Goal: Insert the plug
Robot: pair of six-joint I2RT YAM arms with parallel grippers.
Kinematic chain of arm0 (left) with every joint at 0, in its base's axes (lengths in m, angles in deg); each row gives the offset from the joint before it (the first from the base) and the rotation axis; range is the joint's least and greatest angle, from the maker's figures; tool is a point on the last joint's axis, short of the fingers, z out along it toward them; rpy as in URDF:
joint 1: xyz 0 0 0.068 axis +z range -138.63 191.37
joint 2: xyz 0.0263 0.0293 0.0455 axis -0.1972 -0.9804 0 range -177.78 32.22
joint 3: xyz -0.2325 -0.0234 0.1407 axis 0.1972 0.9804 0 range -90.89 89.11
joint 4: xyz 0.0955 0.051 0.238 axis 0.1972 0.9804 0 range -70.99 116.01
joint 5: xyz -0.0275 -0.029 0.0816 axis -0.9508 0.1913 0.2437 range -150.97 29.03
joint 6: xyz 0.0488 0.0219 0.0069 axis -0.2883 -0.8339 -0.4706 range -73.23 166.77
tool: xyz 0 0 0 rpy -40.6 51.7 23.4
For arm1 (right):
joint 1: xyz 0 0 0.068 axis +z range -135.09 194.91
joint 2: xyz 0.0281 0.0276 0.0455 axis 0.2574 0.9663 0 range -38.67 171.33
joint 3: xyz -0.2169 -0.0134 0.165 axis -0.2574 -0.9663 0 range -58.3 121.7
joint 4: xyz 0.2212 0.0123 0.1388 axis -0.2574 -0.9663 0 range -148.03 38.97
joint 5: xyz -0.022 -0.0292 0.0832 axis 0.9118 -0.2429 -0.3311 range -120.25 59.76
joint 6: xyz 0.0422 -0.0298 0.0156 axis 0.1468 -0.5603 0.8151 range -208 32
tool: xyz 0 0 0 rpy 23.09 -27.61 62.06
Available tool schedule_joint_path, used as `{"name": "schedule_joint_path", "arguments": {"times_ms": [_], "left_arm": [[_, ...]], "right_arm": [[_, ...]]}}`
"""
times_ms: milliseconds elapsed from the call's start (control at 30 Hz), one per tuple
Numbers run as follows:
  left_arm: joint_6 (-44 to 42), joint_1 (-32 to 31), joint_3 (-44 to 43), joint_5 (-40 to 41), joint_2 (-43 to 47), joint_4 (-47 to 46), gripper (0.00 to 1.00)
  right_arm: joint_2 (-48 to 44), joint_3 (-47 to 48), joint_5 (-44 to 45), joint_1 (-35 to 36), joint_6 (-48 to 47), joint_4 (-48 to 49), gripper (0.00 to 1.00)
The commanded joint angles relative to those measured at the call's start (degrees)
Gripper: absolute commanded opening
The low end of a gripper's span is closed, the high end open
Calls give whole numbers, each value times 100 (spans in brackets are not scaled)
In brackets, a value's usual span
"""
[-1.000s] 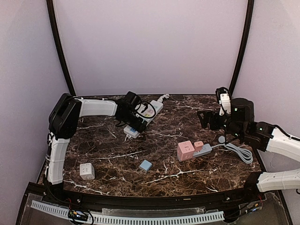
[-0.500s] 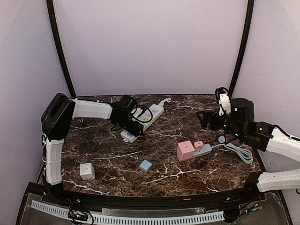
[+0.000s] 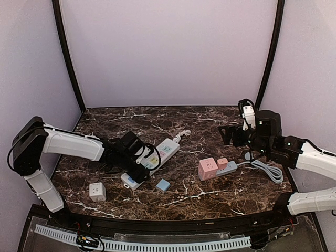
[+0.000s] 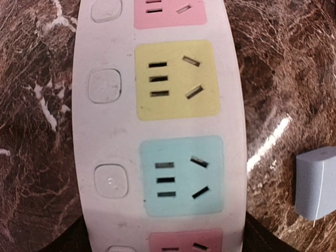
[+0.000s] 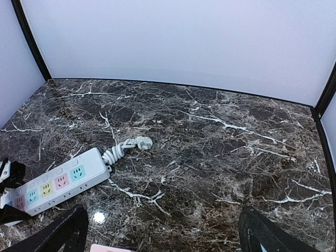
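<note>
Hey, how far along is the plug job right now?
Done: the left end effector grips the white power strip across its width. In hand: only that strip; its coloured sockets in view are empty. Left: picking up and inserting the small blue plug, which lies loose beside the strip; the right end effector hangs open, empty.

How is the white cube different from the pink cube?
Colour is the easy one: the white cube is plain white and the pink cube is pink. The white cube stands all by itself near the front left of the table. The pink cube sits right of the middle, touching a grey strip that has a cord. Both are blocky cubes, but only the white one rests flat on the dark marble.
</note>
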Motion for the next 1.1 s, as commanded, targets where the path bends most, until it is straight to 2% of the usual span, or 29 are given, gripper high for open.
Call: {"name": "schedule_joint_path", "arguments": {"times_ms": [0,100,333,500,667,833,1067], "left_arm": [[405,-144,618,322,687,-89,70],[427,-155,836,305,962,-283,84],[443,-334,675,431,1401,-204,98],[580,-610,408,654,1671,69,99],[863,-874,176,613,1646,102,91],[1221,-1226,-80,724,1180,137,85],[1747,-1719,-558,795,306,275,81]], "right_arm": [[12,72,28,-14,48,125,99],[-1,117,-15,-18,104,96,99],[-156,218,-85,-15,179,-4,99],[-244,305,-111,-12,184,-69,99],[-246,296,-76,-15,189,-57,99],[-89,281,-97,-16,218,-6,99],[-73,199,-141,-13,215,61,99]]}}
